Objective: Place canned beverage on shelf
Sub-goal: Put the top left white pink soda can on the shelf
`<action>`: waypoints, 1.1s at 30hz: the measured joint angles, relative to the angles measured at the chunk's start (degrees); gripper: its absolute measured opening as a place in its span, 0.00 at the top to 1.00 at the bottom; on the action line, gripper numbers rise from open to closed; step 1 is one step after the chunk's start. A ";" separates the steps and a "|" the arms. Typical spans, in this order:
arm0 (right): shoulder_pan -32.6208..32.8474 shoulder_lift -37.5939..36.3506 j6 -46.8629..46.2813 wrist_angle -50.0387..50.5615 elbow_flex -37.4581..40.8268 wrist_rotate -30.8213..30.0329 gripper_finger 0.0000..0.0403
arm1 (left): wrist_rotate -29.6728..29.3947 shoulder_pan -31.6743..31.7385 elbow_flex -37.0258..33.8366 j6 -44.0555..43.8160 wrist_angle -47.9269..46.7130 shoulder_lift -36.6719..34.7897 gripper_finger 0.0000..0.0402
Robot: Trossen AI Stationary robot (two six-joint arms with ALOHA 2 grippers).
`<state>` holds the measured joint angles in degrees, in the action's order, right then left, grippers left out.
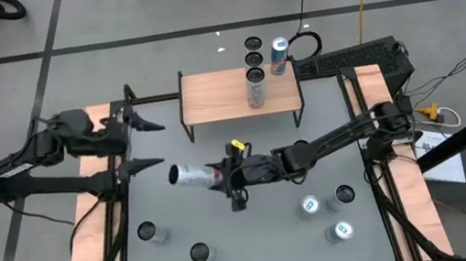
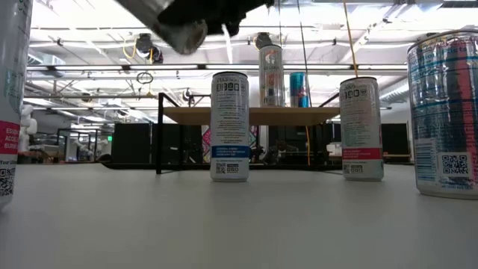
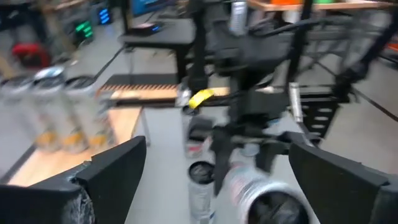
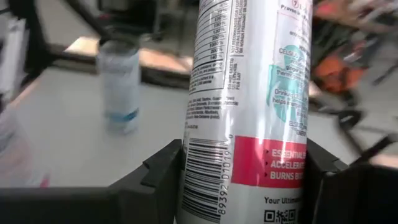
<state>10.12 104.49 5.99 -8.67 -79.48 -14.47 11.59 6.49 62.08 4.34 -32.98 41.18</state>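
The can (image 4: 249,106) fills the right wrist view, clamped between the right gripper (image 1: 221,177) fingers and held sideways above the middle of the table (image 1: 258,238) — likely so the left gripper can take it. The left gripper (image 1: 150,145) hangs released near the table's left edge; the shelf (image 1: 219,96) stands along the far edge.

Shelf half taken
You have bare plank on the shelf's (image 1: 209,97) left side; one standing can (image 1: 256,90) blocks its right, three more cans (image 1: 263,49) crowd behind
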 joint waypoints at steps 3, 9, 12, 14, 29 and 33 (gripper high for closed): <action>-0.73 0.19 -1.22 1.99 0.08 7.18 0.56 | 1.68 -1.29 0.00 2.21 0.05 -0.01 0.01; -2.71 0.12 -2.36 -11.06 4.39 21.97 0.56 | 1.78 -3.18 -0.68 5.74 1.53 1.76 0.01; -4.29 0.12 -4.30 -20.87 7.47 28.49 0.56 | 1.76 -4.22 -0.70 7.09 2.28 3.04 0.01; -4.98 0.12 -5.65 -27.88 9.88 29.99 0.56 | 2.57 -5.02 -0.70 8.19 3.66 3.70 0.01; -5.93 0.10 -9.25 -39.91 13.70 34.53 0.55 | 14.61 -8.22 -0.70 17.46 3.99 9.80 0.01; -6.13 0.10 -9.85 -40.87 13.70 35.72 0.55 | 13.74 -8.88 -0.70 17.61 4.88 11.89 0.01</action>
<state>3.99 104.60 -3.86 -49.54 -65.78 21.25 25.33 -2.39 61.39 21.96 -28.10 53.07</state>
